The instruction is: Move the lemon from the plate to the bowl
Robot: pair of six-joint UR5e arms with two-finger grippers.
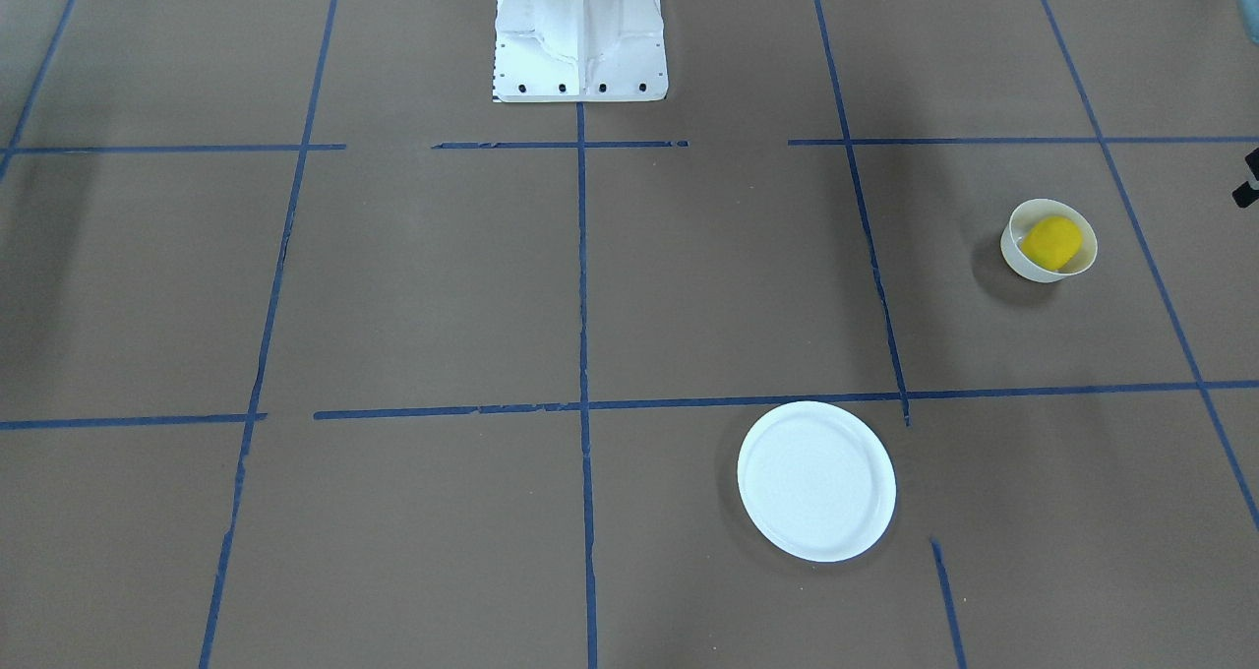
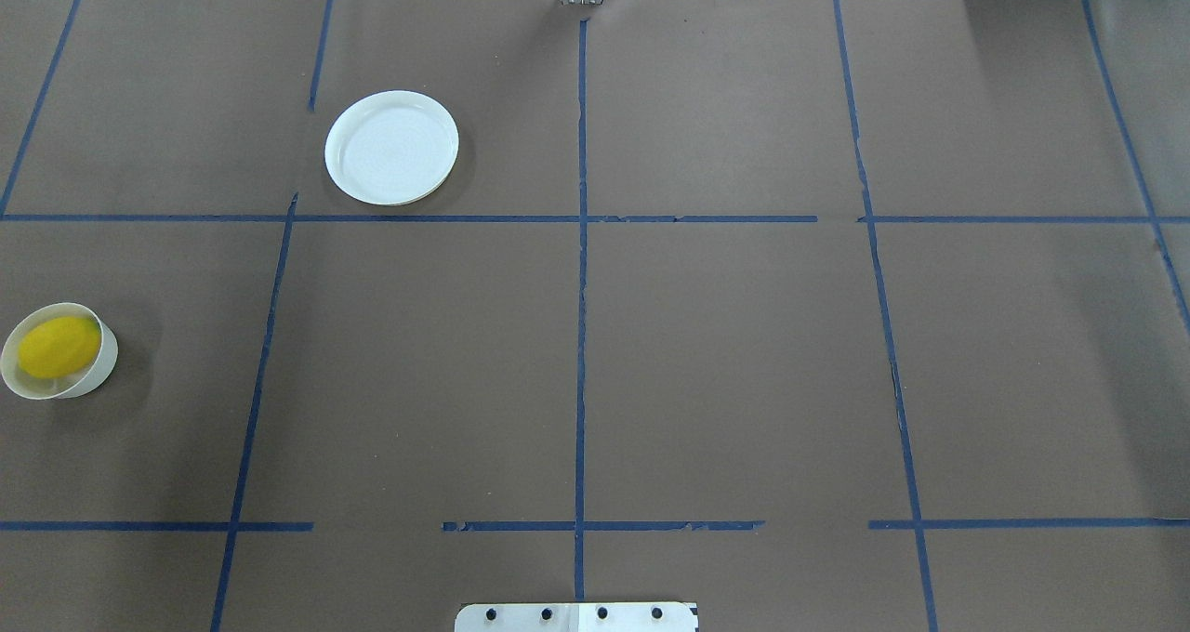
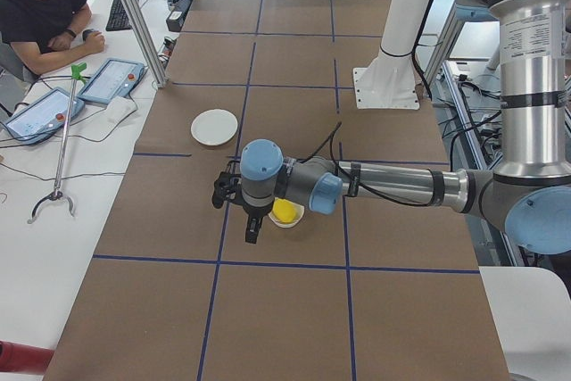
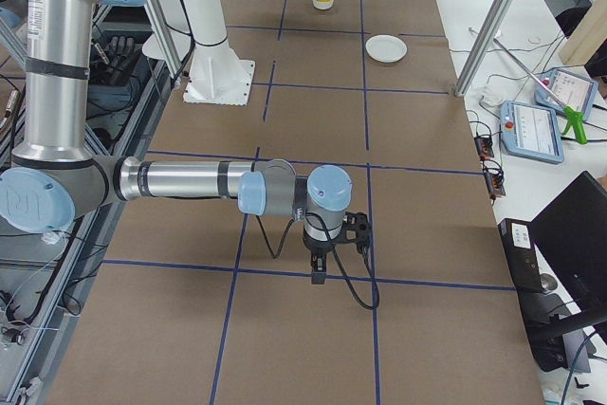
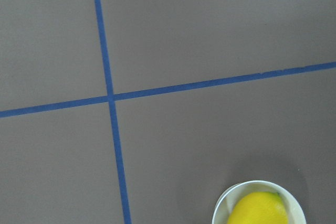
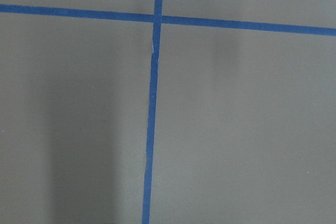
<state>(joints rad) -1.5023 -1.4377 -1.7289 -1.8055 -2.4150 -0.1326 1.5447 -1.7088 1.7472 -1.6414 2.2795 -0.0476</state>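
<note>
The yellow lemon lies inside the small deep white bowl, seen too in the overhead view as lemon and bowl. The flat white plate is bare, also in the overhead view. My left gripper shows only in the exterior left view, pointing down just beside the bowl; it is open. The left wrist view shows lemon and bowl rim at its bottom edge. My right gripper hangs far from the dishes; it is open.
The brown table is marked with blue tape lines. The white robot base stands at the robot's edge of the table. An operator sits at a side desk with tablets.
</note>
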